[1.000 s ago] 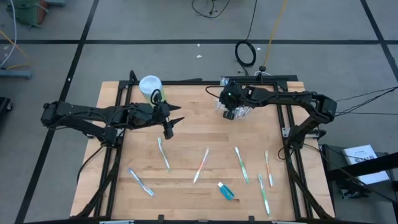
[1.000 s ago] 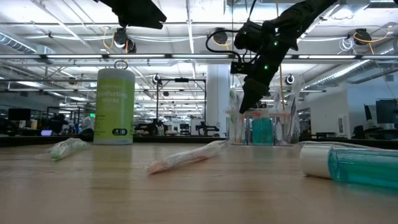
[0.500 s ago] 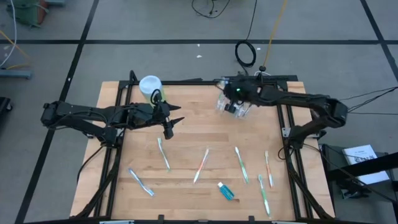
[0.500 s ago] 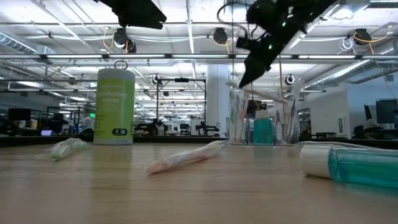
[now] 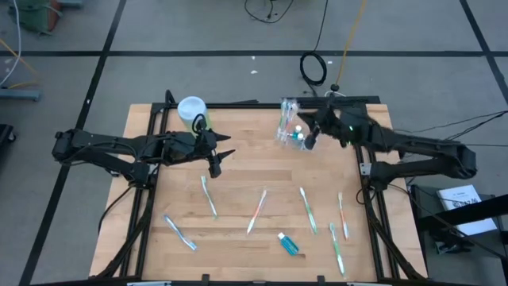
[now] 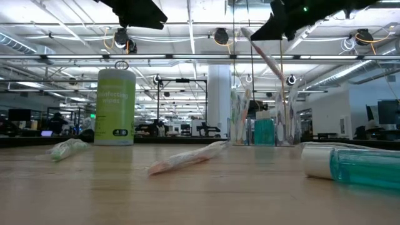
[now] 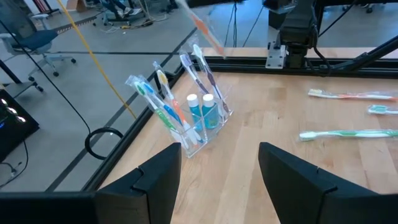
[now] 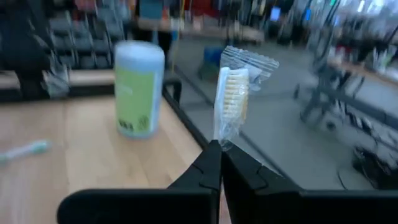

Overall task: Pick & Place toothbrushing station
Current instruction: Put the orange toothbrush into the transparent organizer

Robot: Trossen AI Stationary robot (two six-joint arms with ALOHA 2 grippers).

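Wooden table (image 5: 238, 171): clear cup (image 5: 289, 133), green canister (image 5: 191, 110), scattered toothbrushes (image 5: 256, 210), small teal bottle

High view: straight down over whole table (image 5: 254, 199). Low view: tabletop level, facing the room. Both wrist views and low share the canister (image 6: 115, 106) or cup (image 7: 186, 118), toward 12 o'clock.
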